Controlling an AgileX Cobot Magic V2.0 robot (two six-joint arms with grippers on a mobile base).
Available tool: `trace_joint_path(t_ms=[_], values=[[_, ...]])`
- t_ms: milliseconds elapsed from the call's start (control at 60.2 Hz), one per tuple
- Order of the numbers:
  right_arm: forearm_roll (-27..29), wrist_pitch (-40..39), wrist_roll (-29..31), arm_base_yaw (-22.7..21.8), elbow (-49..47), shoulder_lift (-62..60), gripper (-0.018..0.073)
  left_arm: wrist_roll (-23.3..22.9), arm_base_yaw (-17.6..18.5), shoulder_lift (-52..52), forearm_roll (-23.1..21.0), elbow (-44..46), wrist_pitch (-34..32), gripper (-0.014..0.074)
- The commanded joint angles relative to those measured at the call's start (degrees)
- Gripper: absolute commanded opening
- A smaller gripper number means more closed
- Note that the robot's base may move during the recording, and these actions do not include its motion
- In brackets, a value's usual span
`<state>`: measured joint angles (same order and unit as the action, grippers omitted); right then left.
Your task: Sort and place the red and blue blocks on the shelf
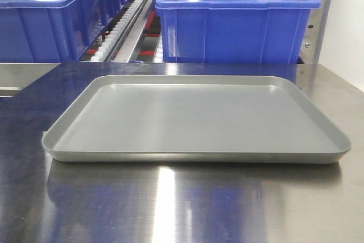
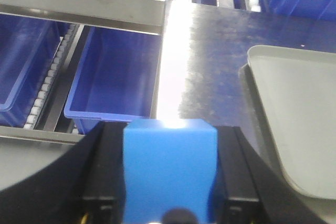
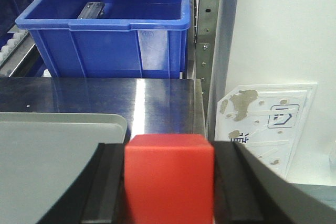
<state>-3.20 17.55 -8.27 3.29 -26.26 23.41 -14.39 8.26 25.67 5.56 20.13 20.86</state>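
The left hand (image 2: 170, 184) squeezes the blue block (image 2: 170, 161) tight and the right hand (image 3: 169, 184) squeezes the red block (image 3: 169, 166), both held up over the counter (image 2: 220, 51) near the grey tray (image 1: 193, 157), I think so each colour can go to its own spot on the shelf (image 2: 79, 3).

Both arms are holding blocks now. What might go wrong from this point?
1. The left gripper holds the blue block near the steel shelf rail; reaching the bins beyond, it may clip that rail.
2. The red block in the right gripper faces the blue bin; a low approach could hit its front wall.
3. Each block is pinched by two side faces only and might slip.
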Motion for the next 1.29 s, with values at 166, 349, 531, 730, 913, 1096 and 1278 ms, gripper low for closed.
trace_joint_path(t_ms=[166,349,531,730,913,1096,1278], values=[[-0.39,-5.13,0.28,-0.22,-1.63,0.21,0.0059,-0.01,0.42,0.16,0.39,1.79,-5.47,0.0128],[-0.39,-5.13,0.28,-0.22,-1.63,0.21,0.0059,-0.01,0.42,0.16,0.39,1.79,-5.47,0.0128],[-0.39,-5.13,0.28,-0.22,-1.63,0.21,0.0059,-0.01,0.42,0.16,0.39,1.79,-5.37,0.0128],[-0.39,-5.13,0.28,-0.22,-1.63,0.21,0.0059,-0.01,0.42,0.16,0.39,1.79,-5.37,0.0128],[-0.39,-5.13,0.28,-0.22,-1.63,0.21,0.0059,-0.01,0.42,0.16,-0.04,1.79,-5.26,0.0128],[-0.39,-5.13,0.28,-0.22,-1.63,0.21,0.0059,-0.01,0.42,0.16,-0.06,1.66,-5.15,0.0128],[-0.39,-5.13,0.28,-0.22,-1.63,0.21,0.0059,-0.01,0.42,0.16,-0.06,1.66,-5.15,0.0128]])
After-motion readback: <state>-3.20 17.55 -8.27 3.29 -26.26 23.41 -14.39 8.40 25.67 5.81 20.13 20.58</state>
